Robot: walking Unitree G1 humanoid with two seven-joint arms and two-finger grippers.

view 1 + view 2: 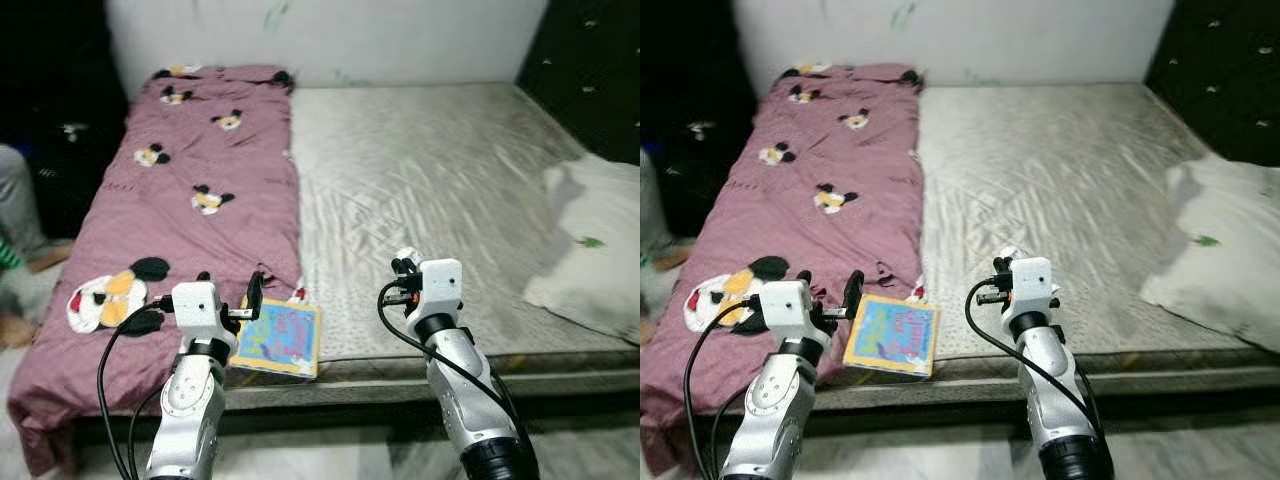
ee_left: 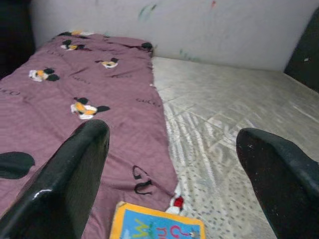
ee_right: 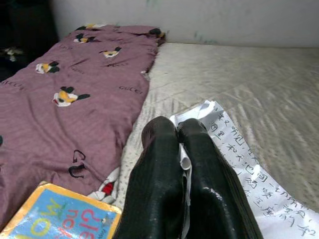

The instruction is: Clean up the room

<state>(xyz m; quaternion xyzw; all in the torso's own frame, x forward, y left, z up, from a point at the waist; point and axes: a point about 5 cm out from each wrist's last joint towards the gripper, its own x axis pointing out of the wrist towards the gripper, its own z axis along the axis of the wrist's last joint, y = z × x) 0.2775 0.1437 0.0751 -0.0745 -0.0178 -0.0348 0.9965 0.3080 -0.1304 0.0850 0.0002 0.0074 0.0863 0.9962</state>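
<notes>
The right gripper hangs over the near edge of the bed with its two fingers pressed together on a white paper printed with black characters; one sheet is pinched, the rest of it hanging in the air beside the fingers. The left gripper is spread wide, nothing between its fingers, held well above the near edge where a book with a yellow border and blue cover lies flat, one corner reaching the bed's front edge. The book sits at the seam where the maroon blanket meets the bare mattress, just beside the blanket's hem. One blanket, patterned with cartoon mice, covers the left strip of the bed and droops over the front edge. The middle of the mattress is open grey quilting back to the wall. One white pillow lies at the right edge. A person's leg shows at the far left, off the bed.
</notes>
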